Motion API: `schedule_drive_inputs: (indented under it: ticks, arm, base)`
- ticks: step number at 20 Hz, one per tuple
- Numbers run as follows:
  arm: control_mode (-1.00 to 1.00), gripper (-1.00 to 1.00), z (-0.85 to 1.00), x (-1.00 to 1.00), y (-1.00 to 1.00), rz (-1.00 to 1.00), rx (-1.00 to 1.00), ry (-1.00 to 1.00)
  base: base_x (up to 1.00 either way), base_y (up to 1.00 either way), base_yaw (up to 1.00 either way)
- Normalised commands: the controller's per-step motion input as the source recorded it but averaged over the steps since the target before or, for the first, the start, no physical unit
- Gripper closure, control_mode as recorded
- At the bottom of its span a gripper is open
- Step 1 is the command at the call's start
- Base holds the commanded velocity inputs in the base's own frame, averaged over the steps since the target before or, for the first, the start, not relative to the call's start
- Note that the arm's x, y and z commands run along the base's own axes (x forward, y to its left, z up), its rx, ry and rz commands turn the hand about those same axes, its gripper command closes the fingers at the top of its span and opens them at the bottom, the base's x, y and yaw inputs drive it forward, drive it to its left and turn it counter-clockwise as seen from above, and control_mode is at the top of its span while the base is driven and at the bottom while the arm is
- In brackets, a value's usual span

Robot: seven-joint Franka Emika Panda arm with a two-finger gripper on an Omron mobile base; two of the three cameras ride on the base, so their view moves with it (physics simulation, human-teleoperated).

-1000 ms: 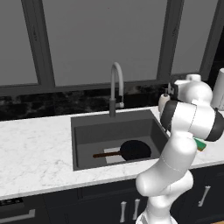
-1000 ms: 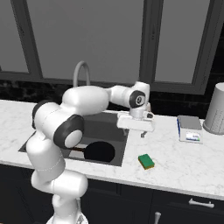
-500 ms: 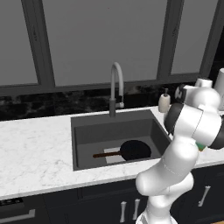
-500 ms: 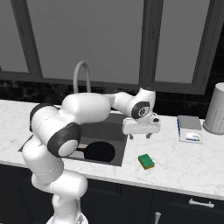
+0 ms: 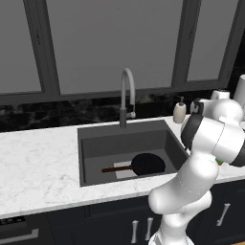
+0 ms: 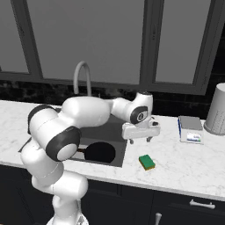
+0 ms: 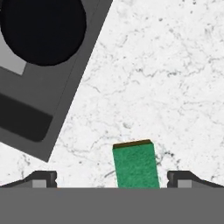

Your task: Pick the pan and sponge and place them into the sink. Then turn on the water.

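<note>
Unmarked green sponge [image 7: 135, 165] beneath open pincer [image 6: 140, 139]

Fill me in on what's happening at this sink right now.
The pan already lies in the sink. The arm has its gripper open above the marble counter, just right of the basin and over the green sponge, which sits on the counter untouched. Nothing is held. No water runs from the faucet.

The hand [image 6: 140, 139] hangs open above the marble table [image 6: 176, 165], the sponge [image 6: 146, 162] lying just below it; the pan [image 6: 99, 151] sits in the sink [image 6: 115, 132].
</note>
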Motion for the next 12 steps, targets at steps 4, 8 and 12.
schedule_drive_inputs:
  ticks: [4, 8, 12]
  arm:
    - [-1.00, -1.00, -0.18, -0.05, -0.15, 0.00, -0.02, 0.00]
    - [-1.00, -1.00, -0.23, -0.01, -0.24, 0.00, 0.00, 0.00]
    - [-1.00, -1.00, -0.22, 0.00, -0.20, 0.00, 0.00, 0.00]
  base:
    - [0.00, 0.00, 0.00]
    - [0.00, 0.00, 0.00]
    - [0.00, 0.00, 0.00]
